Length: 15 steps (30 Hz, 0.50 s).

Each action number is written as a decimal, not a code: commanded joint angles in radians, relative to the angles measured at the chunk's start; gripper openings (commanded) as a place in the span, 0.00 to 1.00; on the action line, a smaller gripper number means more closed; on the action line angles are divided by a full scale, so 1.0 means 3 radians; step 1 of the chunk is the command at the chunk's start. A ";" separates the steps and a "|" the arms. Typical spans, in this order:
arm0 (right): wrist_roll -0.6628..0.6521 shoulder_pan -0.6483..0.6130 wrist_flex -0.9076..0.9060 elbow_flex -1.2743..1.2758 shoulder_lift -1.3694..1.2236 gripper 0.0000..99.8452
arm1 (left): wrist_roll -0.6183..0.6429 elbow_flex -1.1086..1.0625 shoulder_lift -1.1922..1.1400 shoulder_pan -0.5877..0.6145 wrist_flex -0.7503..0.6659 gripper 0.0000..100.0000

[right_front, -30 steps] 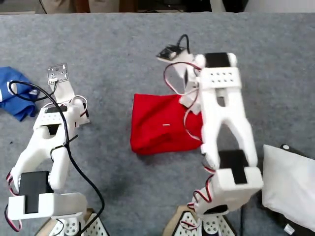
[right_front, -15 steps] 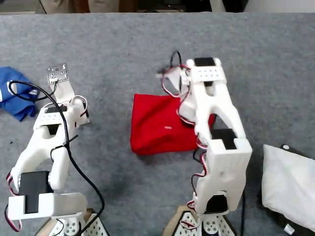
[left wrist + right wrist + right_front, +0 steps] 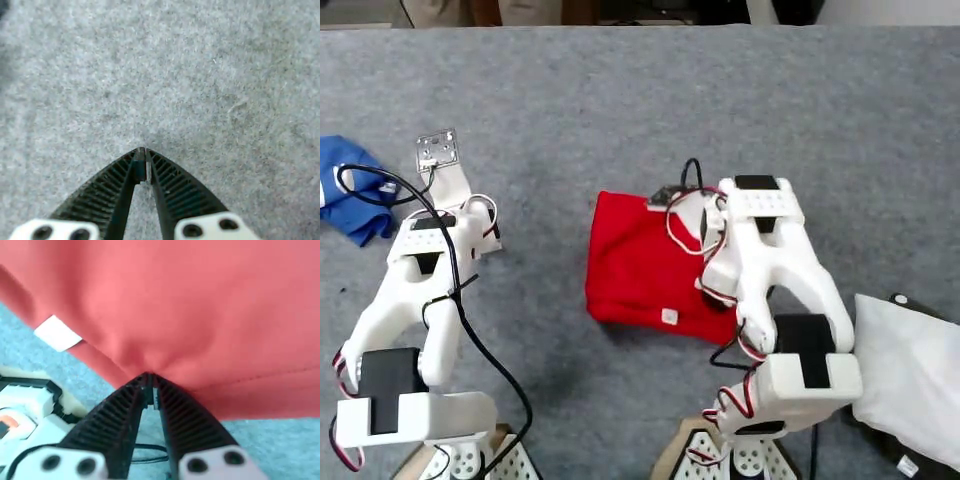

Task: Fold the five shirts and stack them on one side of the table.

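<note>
Since a second ago, shows the right arm (image 3: 775,260) drawn back toward its base and the red shirt (image 3: 640,265) reshaped with it, with a white label (image 3: 669,317) now turned up at the near edge; no shift in the left arm (image 3: 420,290). At far left, finds a crumpled blue shirt (image 3: 350,200) at the edge of the grey counter (image 3: 880,120), near the left arm's black cable (image 3: 470,330). Keeps the left gripper (image 3: 141,162) pressed together on nothing, tips touching over bare counter. At centre, has the red shirt lying flat, its right side under the right arm. Holds the right gripper (image 3: 149,385) shut on nothing, its tips pressed against the red cloth. At far right, leaves a white shirt (image 3: 910,375) on the near corner, apart from the red one, over something dark.
</note>
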State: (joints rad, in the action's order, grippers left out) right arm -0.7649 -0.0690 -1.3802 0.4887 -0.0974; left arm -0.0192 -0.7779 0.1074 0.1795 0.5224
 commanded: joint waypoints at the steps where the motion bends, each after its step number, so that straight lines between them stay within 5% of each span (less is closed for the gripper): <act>1: -0.0015 0.0156 -0.0082 -0.0238 0.0171 0.00 | -0.0015 0.0164 0.0018 0.0026 0.0051 0.02; 7: -0.0036 0.0463 -0.0854 -0.1424 0.0355 0.00 | -0.0005 0.0736 0.0023 -0.0210 0.0757 0.02; 11: 0.0020 0.0453 -0.1043 -0.2079 0.0192 0.00 | 0.0072 0.1524 -0.0008 -0.0721 0.1453 0.02; 15: 0.0225 0.0427 -0.1028 -0.2437 -0.0304 0.00 | 0.0368 0.2061 -0.0105 -0.1279 0.1621 0.02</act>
State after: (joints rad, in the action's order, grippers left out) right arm -0.7357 0.0522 -1.6809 -0.1435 -0.1189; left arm 0.0422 -0.3053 0.0875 -0.0951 0.9751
